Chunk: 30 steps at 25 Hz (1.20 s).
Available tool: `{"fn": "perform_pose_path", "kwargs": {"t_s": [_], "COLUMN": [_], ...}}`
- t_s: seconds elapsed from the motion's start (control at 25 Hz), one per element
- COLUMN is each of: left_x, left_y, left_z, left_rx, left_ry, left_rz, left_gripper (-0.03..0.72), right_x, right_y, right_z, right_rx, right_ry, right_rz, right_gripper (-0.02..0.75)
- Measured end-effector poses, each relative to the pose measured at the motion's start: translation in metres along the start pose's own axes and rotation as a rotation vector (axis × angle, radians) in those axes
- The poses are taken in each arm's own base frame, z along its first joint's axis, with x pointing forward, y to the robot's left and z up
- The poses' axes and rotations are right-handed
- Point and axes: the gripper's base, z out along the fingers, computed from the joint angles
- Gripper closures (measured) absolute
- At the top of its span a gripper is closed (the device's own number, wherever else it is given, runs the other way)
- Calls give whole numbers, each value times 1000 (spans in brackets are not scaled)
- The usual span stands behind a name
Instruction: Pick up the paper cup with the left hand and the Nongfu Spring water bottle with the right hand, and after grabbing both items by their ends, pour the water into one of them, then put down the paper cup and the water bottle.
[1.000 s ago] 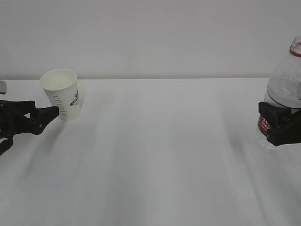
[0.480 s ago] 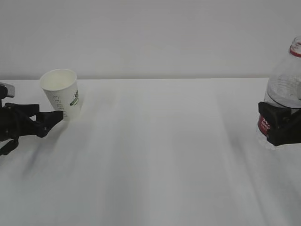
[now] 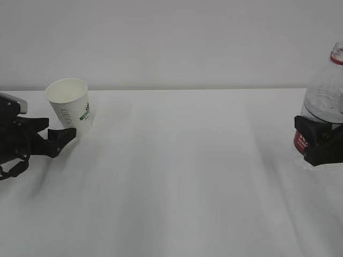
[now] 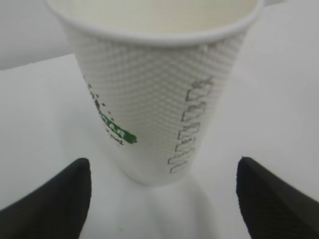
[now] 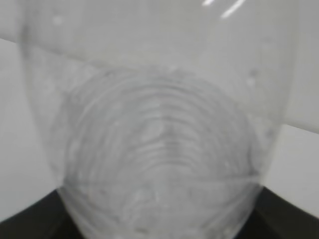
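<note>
A: What is on the plain white desk [image 3: 177, 176]?
B: A small white paper cup [image 3: 70, 106], upper left, leaning. The left hand [image 3: 63, 136] has fingers apart beside it.
A: And far right?
B: The right hand [image 3: 316, 142] has fingers clamped on a clear ribbed plastic bottle [image 3: 324, 96]. Grey wall [image 3: 171, 43] behind.

One paper cup [image 3: 69, 105], one water bottle [image 3: 325, 101], seemingly uncapped, two grippers.

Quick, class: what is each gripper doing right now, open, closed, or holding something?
Left hand: open, fingers just short of the paper cup, not gripping.
Right hand: closed on the Nongfu Spring water bottle.
</note>
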Motion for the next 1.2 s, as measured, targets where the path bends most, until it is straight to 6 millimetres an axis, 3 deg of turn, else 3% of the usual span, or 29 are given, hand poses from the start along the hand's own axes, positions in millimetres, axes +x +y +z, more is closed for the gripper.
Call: {"fn": "perform_pose_path", "kwargs": {"t_s": [0.36, 0.76, 1.2], "left_x": [8, -2, -9], "left_y": [8, -4, 0], "left_z": [20, 41, 56], "left_rx": [-9, 35, 15], "left_ry": [-29, -76, -116], "left_rz": [-28, -13, -18], "left_gripper": [12, 11, 13], "right_x": [0, 0, 0], "right_y": [0, 0, 0], "right_z": [0, 0, 0], "right_rx": [-1, -1, -1], "right_ry": [0, 0, 2], "right_rz": [-1, -1, -1], "right_gripper": [262, 262, 262]}}
